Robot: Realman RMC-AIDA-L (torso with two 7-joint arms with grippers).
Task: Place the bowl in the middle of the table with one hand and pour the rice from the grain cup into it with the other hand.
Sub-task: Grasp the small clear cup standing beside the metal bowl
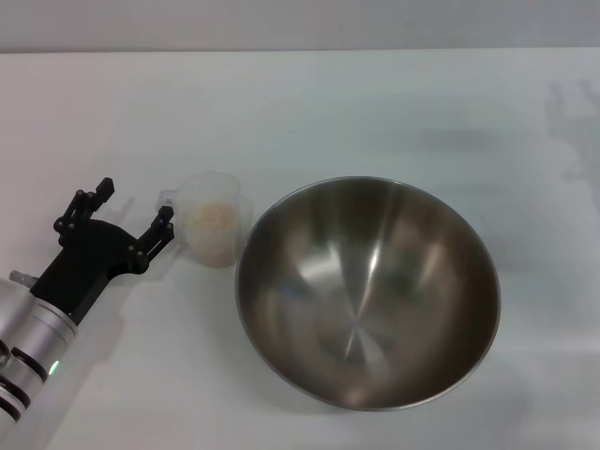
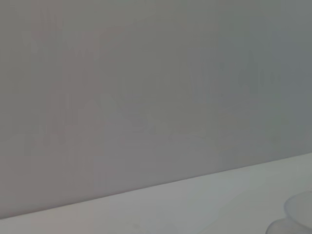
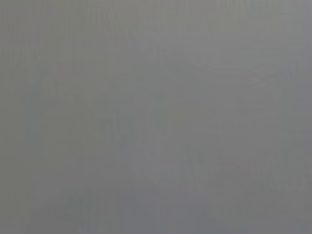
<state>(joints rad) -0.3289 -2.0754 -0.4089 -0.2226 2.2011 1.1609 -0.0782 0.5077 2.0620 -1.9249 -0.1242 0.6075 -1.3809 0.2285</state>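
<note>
One gripper is doing the work here: the left gripper point(image 1: 134, 212) sits low over the table point(image 1: 375, 103) at the robot's left, fingers spread apart with nothing between them, pointing up and to the right toward the grain cup point(image 1: 213, 228). One finger point(image 1: 161, 228) is just beside the cup's little side handle, maybe brushing it, honestly can't tell. The other finger point(image 1: 92, 201) is way off on the far side from the cup, so the cup isn't between the jaws yet.

What could go wrong, imo: the cup is small, light-looking plastic and it stands right next to the bowl point(image 1: 367, 291), close to touching its rim. If the arm pushes forward off-centre, that near finger could shove the cup into the bowl's wall or tip it, and the rice point(image 1: 210, 222) inside would end up on the table. Grabbing only the handle also looks sketchy, since the cup could swing when lifted. And the bowl is steel on a smooth top, so a bump might slide it.

The arm itself comes in from the lower left corner, forearm angled diagonally, wrist roughly level. Its wrist view only catches a pale bit of the cup at the edge.

The right gripper isn't visible anywhere; its wrist view shows nothing but plain grey.
</note>
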